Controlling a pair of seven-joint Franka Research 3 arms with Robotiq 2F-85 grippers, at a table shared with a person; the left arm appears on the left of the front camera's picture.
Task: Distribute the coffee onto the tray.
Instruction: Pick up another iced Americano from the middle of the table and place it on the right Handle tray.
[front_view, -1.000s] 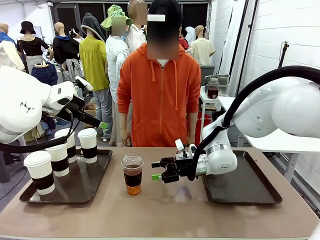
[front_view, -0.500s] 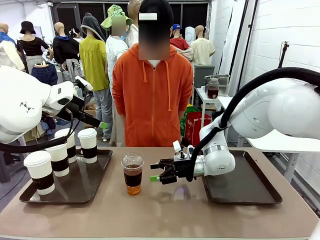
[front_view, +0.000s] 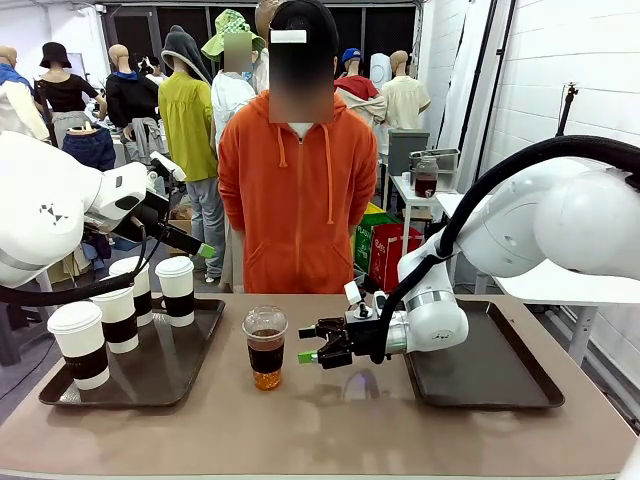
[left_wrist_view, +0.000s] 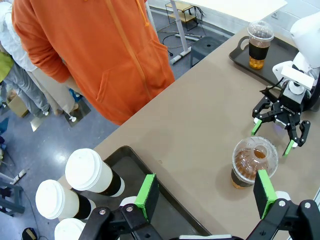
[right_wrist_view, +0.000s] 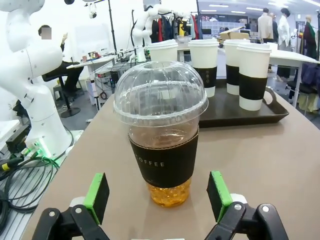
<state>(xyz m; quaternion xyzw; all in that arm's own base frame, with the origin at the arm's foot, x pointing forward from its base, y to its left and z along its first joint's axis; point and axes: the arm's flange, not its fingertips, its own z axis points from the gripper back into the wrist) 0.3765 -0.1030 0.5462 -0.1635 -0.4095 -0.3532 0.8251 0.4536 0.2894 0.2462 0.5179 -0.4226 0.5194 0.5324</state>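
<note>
Clear cup (front_view: 266, 346) on table, just beside right pincer (front_view: 308, 344), pincer spread wide

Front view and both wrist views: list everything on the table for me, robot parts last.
white paper cups: four, white with dark brown bands, on the left tray.
clear dome-lidded cup: one, amber drink, mid-table.
second clear cup: one, amber drink, on the right tray.
left tray: one, dark.
right tray: one, dark.
table: one, tan.
person: one, orange hoodie, far side.
left gripper: open, above the left tray.
right gripper: open, beside the mid-table cup.
</note>
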